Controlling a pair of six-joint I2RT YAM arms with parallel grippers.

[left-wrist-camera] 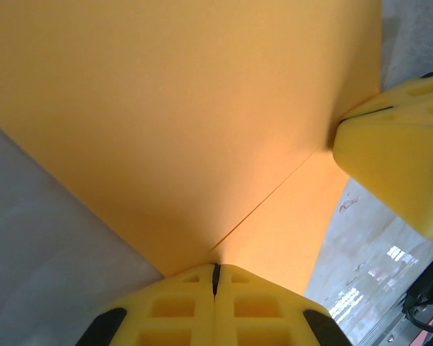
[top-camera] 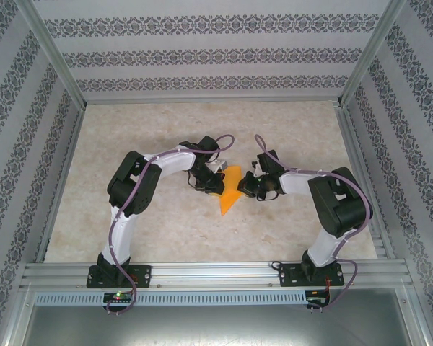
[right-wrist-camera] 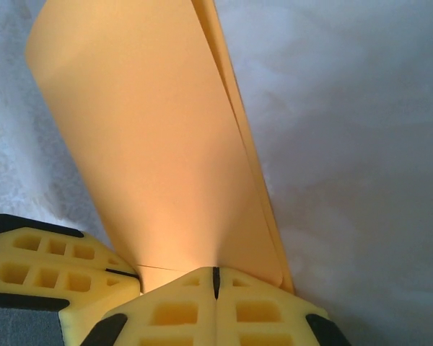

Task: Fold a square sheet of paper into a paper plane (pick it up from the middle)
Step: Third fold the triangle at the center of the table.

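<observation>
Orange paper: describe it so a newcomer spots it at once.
Look to the middle of the marbled table. The orange paper, folded to a point toward the near edge, is pinched between the left gripper and right gripper. Nothing else there is orange.

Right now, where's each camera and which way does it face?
Top external: above and behind the bases, looking down at the pale marbled table; both arms show, left gripper and right gripper meeting at the folded orange paper sheet.
Left wrist: on the left arm, facing along shut yellow fingers at the sheet; right gripper's finger at right.
Right wrist: on the right arm; shut fingers pinch the sheet, left gripper's finger lower left.
Shared: both wrist views show both grippers.
</observation>
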